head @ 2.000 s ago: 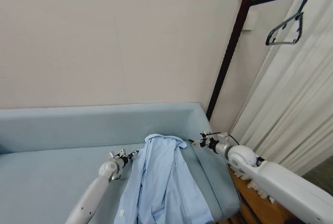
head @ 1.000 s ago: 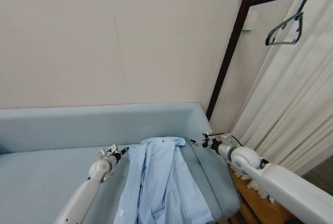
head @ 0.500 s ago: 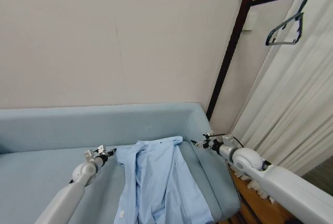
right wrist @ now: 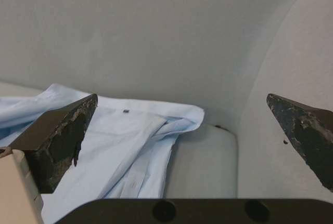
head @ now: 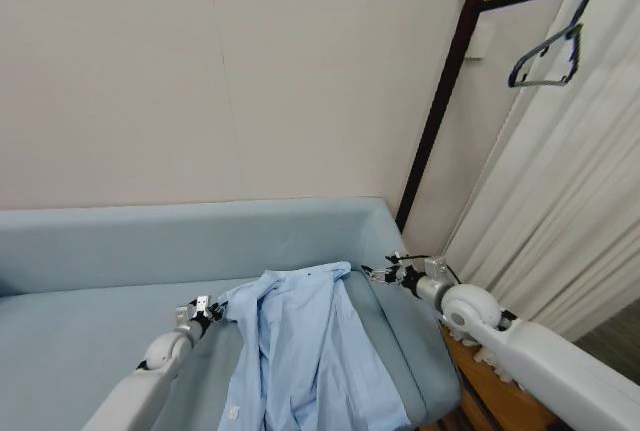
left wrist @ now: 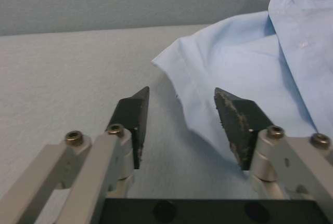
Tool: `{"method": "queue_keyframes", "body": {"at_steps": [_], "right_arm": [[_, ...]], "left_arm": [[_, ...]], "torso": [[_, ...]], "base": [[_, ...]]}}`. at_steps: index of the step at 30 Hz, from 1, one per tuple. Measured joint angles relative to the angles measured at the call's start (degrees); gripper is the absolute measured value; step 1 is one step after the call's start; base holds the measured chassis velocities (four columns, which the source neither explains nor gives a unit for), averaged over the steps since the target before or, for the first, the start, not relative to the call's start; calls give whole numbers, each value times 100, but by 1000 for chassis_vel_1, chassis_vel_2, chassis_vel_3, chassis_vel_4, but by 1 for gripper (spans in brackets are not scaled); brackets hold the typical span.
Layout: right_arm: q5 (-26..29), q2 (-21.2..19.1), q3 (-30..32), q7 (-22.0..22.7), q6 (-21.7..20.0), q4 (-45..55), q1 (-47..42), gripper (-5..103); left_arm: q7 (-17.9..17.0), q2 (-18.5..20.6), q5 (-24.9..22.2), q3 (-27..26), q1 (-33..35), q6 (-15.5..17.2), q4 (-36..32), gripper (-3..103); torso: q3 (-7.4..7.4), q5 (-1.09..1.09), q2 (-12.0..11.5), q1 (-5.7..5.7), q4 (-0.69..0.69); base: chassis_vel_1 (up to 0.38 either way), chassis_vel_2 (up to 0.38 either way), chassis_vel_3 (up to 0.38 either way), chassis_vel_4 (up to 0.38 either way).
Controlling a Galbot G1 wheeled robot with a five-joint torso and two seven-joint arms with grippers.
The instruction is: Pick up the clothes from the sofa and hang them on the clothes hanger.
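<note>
Left hand [head: 203, 308], fingers apart, straddles the left edge of the light blue cotton shirt [head: 300, 341]; a shallow close could catch only hem and slip. Right hand [head: 379, 273] hovers spread beside the collar.

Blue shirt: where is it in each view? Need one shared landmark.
Head: blue shirt on the sofa seat, between left hand and right hand.
Left wrist: its edge runs between the open left hand's fingers.
Right wrist: bunched beyond the open right hand, against the sofa backrest.
Shared landmark: sofa backrest, behind the shirt everywhere.
</note>
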Motion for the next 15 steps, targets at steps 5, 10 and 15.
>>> {"method": "queue_keyframes", "body": {"at_steps": [5,10,15], "right_arm": [[488,96,94,1267,-240,469,282,100],[757,217,115,1930,-289,875,641,100],[1158,285,47,2626,-293,1239,1176,100]], "left_arm": [[88,171,87,-516,584,-237,-502,66],[114,272,-72,-1273,1142,-304,-1297,83],[-50,371,-378,-1857,1528,-234,-2351,98]], "torso": [[0,0,0,0,0],[0,0,0,0,1],[0,2,0,0,-2]], "base": [[0,0,0,0],[0,0,0,0],[0,0,0,0]]}}
